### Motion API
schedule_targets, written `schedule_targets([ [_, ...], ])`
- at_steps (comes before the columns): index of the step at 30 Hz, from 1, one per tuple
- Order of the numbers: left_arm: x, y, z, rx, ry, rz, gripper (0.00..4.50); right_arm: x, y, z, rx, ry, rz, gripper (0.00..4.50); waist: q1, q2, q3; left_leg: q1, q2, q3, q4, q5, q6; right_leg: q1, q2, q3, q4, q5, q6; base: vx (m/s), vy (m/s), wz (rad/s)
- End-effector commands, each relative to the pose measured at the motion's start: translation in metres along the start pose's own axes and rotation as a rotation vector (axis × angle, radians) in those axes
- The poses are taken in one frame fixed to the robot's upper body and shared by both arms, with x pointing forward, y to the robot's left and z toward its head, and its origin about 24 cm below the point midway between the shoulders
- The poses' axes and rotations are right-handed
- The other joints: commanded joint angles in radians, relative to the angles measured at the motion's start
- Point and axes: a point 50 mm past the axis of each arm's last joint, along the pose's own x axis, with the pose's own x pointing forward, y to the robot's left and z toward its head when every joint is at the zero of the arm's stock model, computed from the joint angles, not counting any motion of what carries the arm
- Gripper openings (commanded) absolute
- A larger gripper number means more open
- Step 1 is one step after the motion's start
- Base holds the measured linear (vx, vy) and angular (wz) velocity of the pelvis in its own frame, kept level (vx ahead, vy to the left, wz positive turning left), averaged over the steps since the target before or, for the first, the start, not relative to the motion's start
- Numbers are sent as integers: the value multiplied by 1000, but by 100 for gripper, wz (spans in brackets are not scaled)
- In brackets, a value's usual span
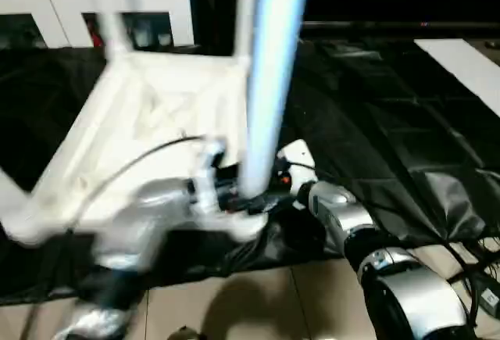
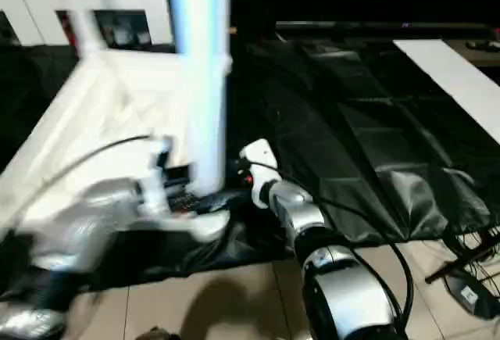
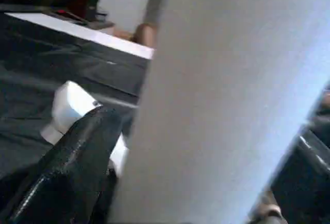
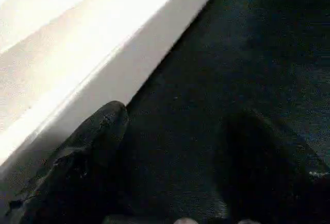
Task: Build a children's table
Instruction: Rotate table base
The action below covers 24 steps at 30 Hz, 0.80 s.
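Left tool (image 1: 248, 199) (agape) around leg (image 1: 269, 74)

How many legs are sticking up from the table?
3: one long round white tube leg at the upside-down white plastic table's near corner, another at each far corner. Others may be hidden.

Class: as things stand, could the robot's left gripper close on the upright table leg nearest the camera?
Probably yes. The left gripper is open and already at the leg, one of its fingers right beside it, nothing between.
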Motion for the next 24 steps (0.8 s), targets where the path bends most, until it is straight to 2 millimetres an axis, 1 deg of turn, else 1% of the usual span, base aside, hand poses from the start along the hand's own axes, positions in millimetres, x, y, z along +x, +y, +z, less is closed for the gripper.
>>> schedule_targets([
  [1, -3, 10, 2, 79, 22, 84, 447, -3, -8, 6, -2, -37, -33, 372, 5, 16, -70, 22, 45, -24, -74, -179, -11, 48, -73, 48, -56, 25, -261, 0, 0, 0],
  [3, -12, 17, 3, 102, 25, 129, 447, -10, -19, 5, -2, -43, -52, 372, 8, 15, -72, 21, 45, -23, -70, -155, 7, 49, -73, 48, -53, 53, -266, 0, 0, 0],
  [4, -14, 18, 3, 105, 27, 135, 447, -11, -21, 5, -3, -44, -55, 372, 11, 16, -72, 20, 46, -22, -68, -138, 19, 49, -73, 46, -51, 65, -272, 0, 0, 0],
  [5, -22, 21, 3, 125, 45, 150, 447, -18, -28, 2, -16, -41, -40, 372, 13, 13, -71, 19, 45, -20, -67, -129, 28, 48, -72, 46, -50, 70, -279, 0, 0, 0],
  [6, -26, 21, 3, 128, 55, 145, 447, -22, -32, -1, -29, -34, -31, 372, 15, 12, -72, 17, 45, -20, -66, -128, 34, 50, -72, 45, -50, 67, -278, 0, 0, 0],
  [7, -26, 21, 3, 128, 55, 145, 447, -22, -32, -1, -29, -34, -31, 372, 17, 14, -71, 17, 46, -19, -65, -127, 40, 49, -71, 45, -50, 59, -275, 0, 0, 0],
  [8, -31, 22, 1, 135, 70, 143, 447, -26, -35, -3, -49, -24, -22, 372, 17, 14, -70, 17, 47, -20, -66, -128, 43, 48, -71, 44, -50, 52, -275, 0, 0, 0],
  [9, -40, 21, -2, 151, 102, 135, 447, -35, -41, -9, -74, -6, 14, 372, 17, 10, -70, 17, 47, -19, -65, -128, 45, 48, -71, 44, -51, 47, -275, 0, 0, 0],
  [10, -46, 20, -5, 147, 127, 120, 447, -42, -45, -12, -101, 8, 48, 372, 19, 10, -69, 16, 49, -19, -65, -138, 50, 48, -71, 43, -52, 20, -272, 0, 0, 0],
  [11, -47, 19, -5, 146, 132, 116, 447, -43, -45, -13, -105, 11, 54, 372, 22, 11, -69, 16, 50, -19, -65, -141, 51, 47, -72, 43, -52, 14, -269, 0, 0, 0],
  [12, -55, 17, -10, 149, 176, 94, 447, -52, -49, -15, -133, 19, 100, 372, 24, 13, -67, 19, 50, -18, -66, -154, 51, 43, -68, 43, -55, -13, -266, 0, 0, 0],
  [13, -58, 17, -13, 159, 210, 87, 447, -56, -51, -14, -146, 19, 125, 372, 24, 13, -67, 19, 50, -18, -66, -154, 51, 43, -68, 43, -55, -13, -266, 0, 0, 0],
  [14, -61, 17, -16, 168, 238, 81, 447, -59, -51, -14, -156, 19, 146, 372, 29, 13, -66, 21, 51, -19, -67, -170, 49, 40, -67, 45, -57, -40, -256, 0, 0, 0],
  [16, -66, 17, -21, 176, 281, 73, 447, -65, -53, -12, -171, 17, 184, 372, 34, 13, -65, 20, 51, -20, -69, -185, 41, 39, -68, 46, -61, -67, -251, 0, 0, 0],
  [17, -69, 19, -23, 163, 307, 78, 447, -69, -54, -11, -183, 17, 209, 372, 34, 17, -64, 22, 52, -20, -69, -193, 36, 36, -69, 47, -61, -75, -252, 0, 0, 0],
  [18, -74, 22, -26, 163, 344, 94, 447, -73, -55, -9, -203, 21, 241, 372, 36, 15, -63, 22, 51, -21, -71, -205, 32, 37, -66, 46, -63, -88, -247, 0, 0, 0],
  [19, -77, 24, -28, 161, 373, 110, 430, -77, -55, -7, -220, 27, 267, 372, 37, 14, -65, 22, 51, -21, -70, -202, 30, 37, -67, 47, -61, -81, -246, 0, 0, 0],
  [20, -82, 28, -30, 165, 406, 123, 419, -82, -57, -5, -242, 37, 291, 372, 38, 20, -64, 23, 51, -22, -71, -210, 26, 35, -67, 47, -62, -84, -241, 0, 0, 0],
  [21, -87, 32, -31, 178, 446, 137, 411, -86, -58, -3, -262, 47, 312, 372, 44, 16, -66, 24, 49, -23, -70, -211, 24, 37, -68, 48, -63, -86, -232, 0, 0, 0],
  [22, -93, 36, -34, 188, 498, 136, 408, -92, -60, 0, -271, 58, 342, 372, 44, 15, -64, 23, 49, -23, -72, -210, 25, 38, -68, 48, -66, -91, -232, 0, 0, 0],
  [23, -96, 37, -34, 185, 513, 131, 399, -95, -60, 2, -274, 64, 363, 372, 48, 16, -64, 26, 49, -22, -71, -214, 26, 36, -66, 48, -68, -94, -229, 0, 0, 0],
  [24, -96, 37, -34, 185, 513, 131, 386, -95, -60, 2, -274, 64, 363, 372, 50, 15, -64, 24, 50, -23, -71, -212, 24, 37, -69, 48, -65, -96, -231, 0, 0, 0],
])
